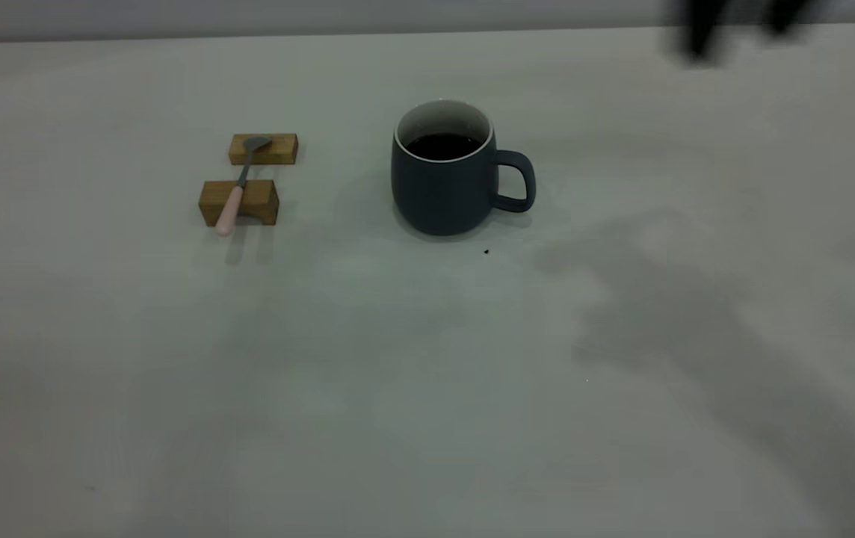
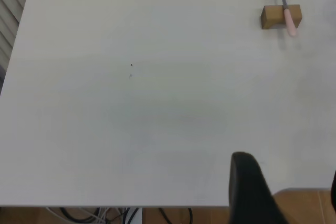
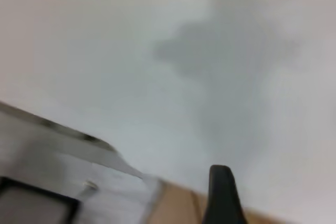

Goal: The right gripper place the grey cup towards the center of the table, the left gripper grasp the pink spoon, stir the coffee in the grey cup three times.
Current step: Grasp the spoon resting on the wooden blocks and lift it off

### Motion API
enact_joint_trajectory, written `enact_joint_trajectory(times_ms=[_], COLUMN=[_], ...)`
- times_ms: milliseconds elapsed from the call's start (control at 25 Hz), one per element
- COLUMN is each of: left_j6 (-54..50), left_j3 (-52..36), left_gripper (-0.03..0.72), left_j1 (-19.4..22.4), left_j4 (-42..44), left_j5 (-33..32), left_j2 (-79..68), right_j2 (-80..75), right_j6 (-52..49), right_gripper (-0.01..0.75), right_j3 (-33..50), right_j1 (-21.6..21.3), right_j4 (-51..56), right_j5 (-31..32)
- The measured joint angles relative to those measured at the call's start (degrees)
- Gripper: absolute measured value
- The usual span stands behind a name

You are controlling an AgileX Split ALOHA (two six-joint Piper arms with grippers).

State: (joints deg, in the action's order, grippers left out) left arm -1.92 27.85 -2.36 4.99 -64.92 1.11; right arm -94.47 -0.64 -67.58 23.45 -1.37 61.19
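Note:
The grey cup [image 1: 439, 187] stands upright near the middle of the table [image 1: 427, 388], handle toward the right, with dark coffee [image 1: 442, 146] inside. The pink spoon [image 1: 237, 187] lies across two wooden blocks left of the cup, bowl on the far block, pink handle overhanging the near one. It also shows far off in the left wrist view as the spoon [image 2: 286, 11]. My right gripper [image 1: 740, 33] is a blurred dark shape at the top edge, right of the cup, well away from it, its prongs apart and empty. My left gripper [image 2: 286, 169] hangs open over the table's edge, holding nothing.
Two tan wooden blocks, the far one [image 1: 282, 149] and the near one [image 1: 255, 202], carry the spoon. A tiny black speck [image 1: 486, 252] lies just in front of the cup. Cables [image 2: 105, 216] hang below the table's edge in the left wrist view.

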Motion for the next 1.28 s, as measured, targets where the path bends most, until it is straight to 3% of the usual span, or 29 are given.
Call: enact_joint_trajectory(times_ms=[200, 560, 680, 1280], left_j6=[0.0, 0.0, 0.0, 0.0], left_j3=[0.0, 0.0, 0.0, 0.0], left_gripper=[0.446, 0.446, 0.446, 0.446], left_j1=[0.0, 0.0, 0.0, 0.0], left_j4=[0.0, 0.0, 0.0, 0.0], left_j5=[0.0, 0.0, 0.0, 0.0], left_j2=[0.0, 0.0, 0.0, 0.0], right_j2=[17.1, 49.8, 61.9, 93.1], right_j6=[-5.5, -6.0, -6.0, -6.2], right_gripper=[0.582, 0.582, 0.582, 0.582], right_j3=[17.5, 38.5, 40.4, 40.6], right_j1=[-2.0, -16.1, -19.3, -19.8], right_j4=[-4.9, -4.4, -4.5, -4.6], right_j5=[2.6, 2.5, 2.5, 3.5])
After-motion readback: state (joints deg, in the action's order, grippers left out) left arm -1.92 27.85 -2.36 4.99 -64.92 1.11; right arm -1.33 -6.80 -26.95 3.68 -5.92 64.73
